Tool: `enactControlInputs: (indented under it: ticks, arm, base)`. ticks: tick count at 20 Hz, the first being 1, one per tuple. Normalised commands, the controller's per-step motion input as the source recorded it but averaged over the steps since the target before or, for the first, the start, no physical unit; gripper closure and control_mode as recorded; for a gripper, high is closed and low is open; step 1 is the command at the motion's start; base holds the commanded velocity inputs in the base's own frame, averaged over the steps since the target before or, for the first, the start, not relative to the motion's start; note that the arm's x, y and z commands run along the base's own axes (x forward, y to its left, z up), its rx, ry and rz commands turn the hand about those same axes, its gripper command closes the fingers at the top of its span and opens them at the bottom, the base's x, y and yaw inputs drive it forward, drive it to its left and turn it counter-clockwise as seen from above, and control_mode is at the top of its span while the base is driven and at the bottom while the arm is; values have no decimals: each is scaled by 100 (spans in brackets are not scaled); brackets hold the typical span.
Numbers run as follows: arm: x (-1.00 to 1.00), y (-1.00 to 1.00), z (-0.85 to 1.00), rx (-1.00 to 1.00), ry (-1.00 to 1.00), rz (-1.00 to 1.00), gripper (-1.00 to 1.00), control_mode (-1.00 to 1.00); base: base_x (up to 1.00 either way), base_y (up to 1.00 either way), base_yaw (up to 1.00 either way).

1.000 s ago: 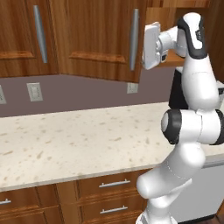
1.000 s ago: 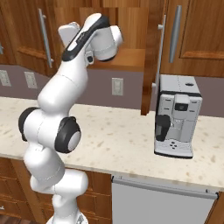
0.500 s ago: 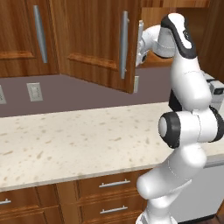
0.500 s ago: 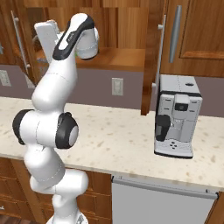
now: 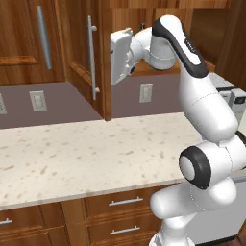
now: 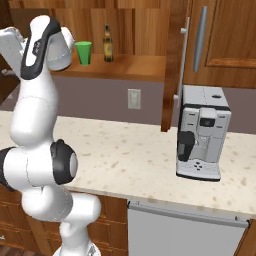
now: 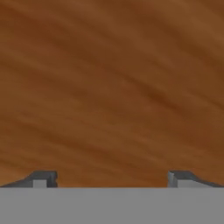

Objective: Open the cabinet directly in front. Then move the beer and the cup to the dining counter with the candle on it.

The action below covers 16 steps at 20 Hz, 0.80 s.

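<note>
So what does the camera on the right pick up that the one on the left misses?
The right base view alone takes in the green cup and the beer standing on the open cabinet's shelf, plus the coffee machine on the counter. The left base view gives more of the swung-out door with its bar handle and the robot's hand beside it. Both share the speckled counter, the white arm and a wall outlet.
</note>
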Motion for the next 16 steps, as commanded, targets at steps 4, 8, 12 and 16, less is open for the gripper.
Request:
enactControlInputs:
  ticks: [4,8,12,16]
  arm:
    - [-23,100,-7,1,-13,-9,-100,-100]
    - [-6,94,-3,0,-17,-14,-100,-100]
    - [12,26,-3,0,-1,-14,-100,-100]
    - [0,0,0,0,0,0,-100,-100]
  base:
    - [0,0,0]
    - [0,0,0]
    - [0,0,0]
    - [0,0,0]
